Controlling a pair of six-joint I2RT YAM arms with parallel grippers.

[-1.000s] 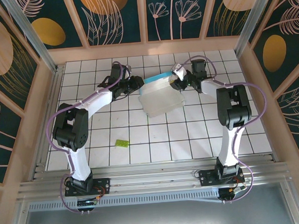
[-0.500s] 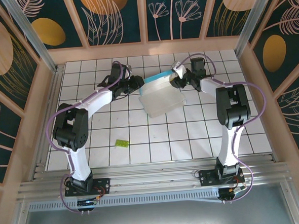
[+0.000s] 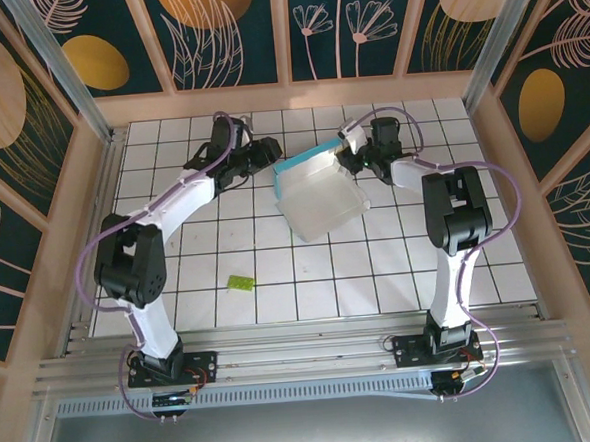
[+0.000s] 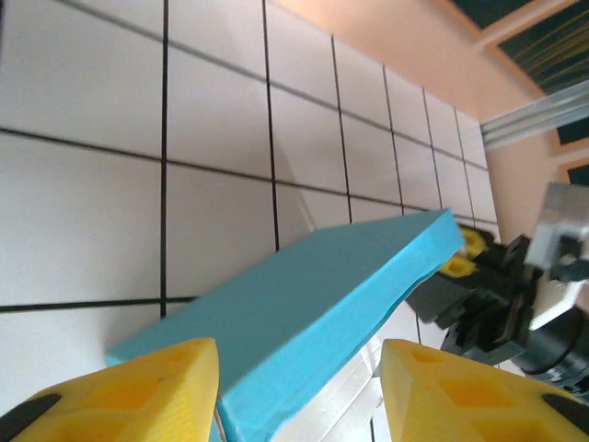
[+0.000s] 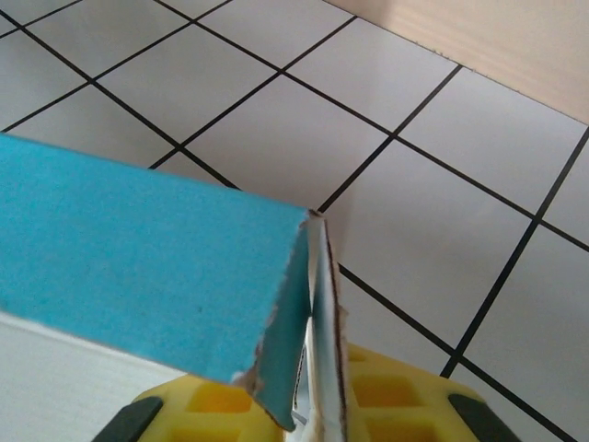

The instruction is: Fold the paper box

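The paper box (image 3: 319, 197) lies at the middle of the table, white inside facing up, with its turquoise back wall (image 3: 306, 162) raised. In the left wrist view that turquoise wall (image 4: 304, 313) runs between my yellow fingers (image 4: 138, 396), with a gap on the right side. My left gripper (image 3: 268, 153) is open, just left of the box's far-left corner. My right gripper (image 3: 349, 159) is at the far-right corner. In the right wrist view it (image 5: 313, 414) is shut on the paper box's (image 5: 138, 239) folded corner flaps. It also shows, black and yellow, in the left wrist view (image 4: 497, 295).
A small lime-green piece (image 3: 241, 281) lies on the white tiles in front of the left arm. Wooden walls (image 3: 287, 96) ring the tiled table (image 3: 398, 265), and the box sits close to the far wall.
My left gripper has opened and drawn back from the box's left corner. My right gripper has closed on the right corner flaps. The box shifted slightly.
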